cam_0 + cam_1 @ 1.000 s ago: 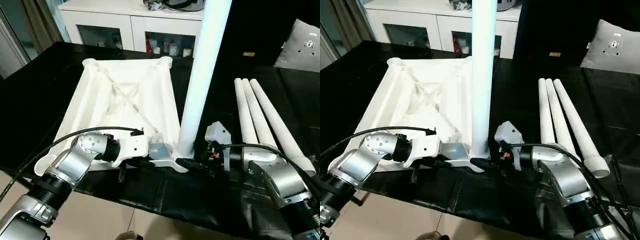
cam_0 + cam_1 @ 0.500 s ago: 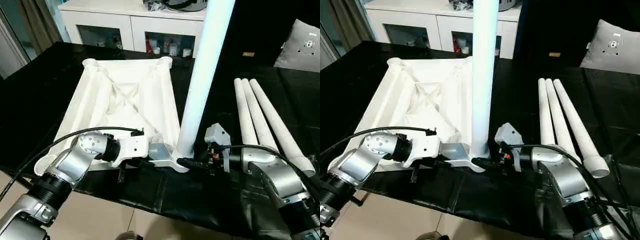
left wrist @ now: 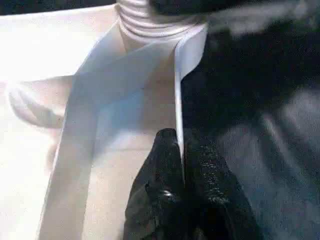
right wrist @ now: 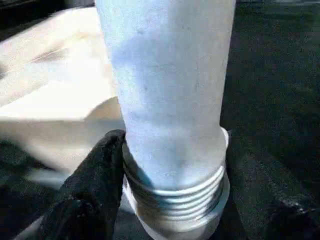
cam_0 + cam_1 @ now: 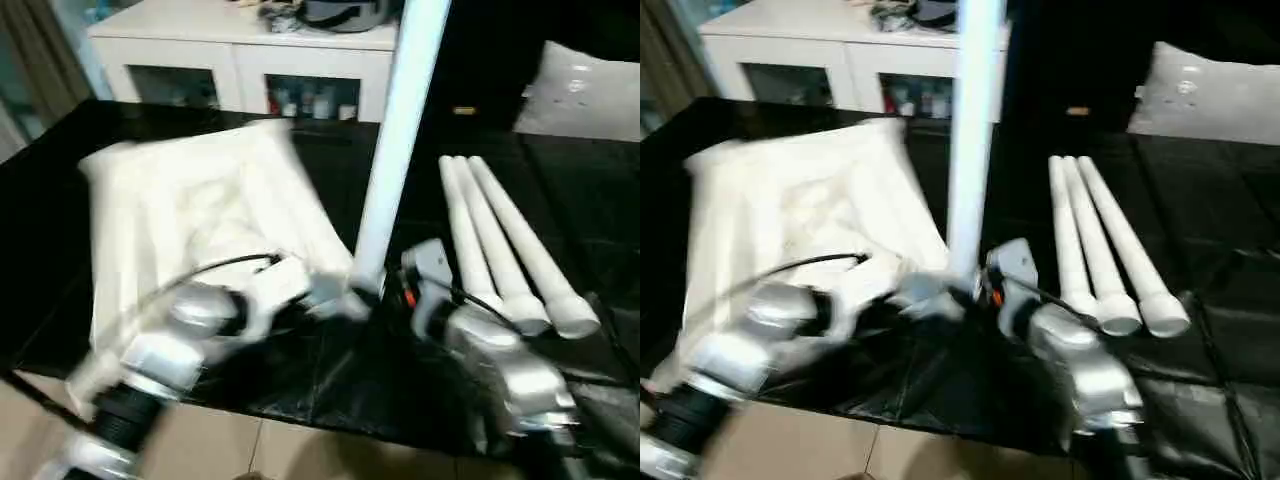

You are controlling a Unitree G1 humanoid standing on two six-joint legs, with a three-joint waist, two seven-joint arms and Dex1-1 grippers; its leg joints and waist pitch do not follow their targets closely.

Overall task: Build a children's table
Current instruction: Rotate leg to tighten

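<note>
The black-covered work surface carries everything. On it the table top lies upside down, ribbed underside up, reaching away from the left gripper toward the white cabinet at the back. That gripper's two black fingers are pinched nearly shut on the thin rim wall of the top, one finger inside the wall and one outside, just short of the corner socket that sits straight ahead of the fingertips.

One leg stands upright in that socket. In the right wrist view its threaded end sits between the right gripper's fingers, with several thread rings showing above the socket collar, so by my reading it is started but not screwed fully home. The right gripper brackets the base of the leg with its fingers fairly wide; the left-hand finger lies against the threads, and whether the other presses the leg I cannot tell.

Beyond the right gripper's outer side, well apart from the fingers, three spare legs lie side by side on the black cover, thick ends toward the robot.

So the job looks about a quarter begun: one leg partly seated, three legs and three open corners left, and the table yet to be turned onto its feet.
</note>
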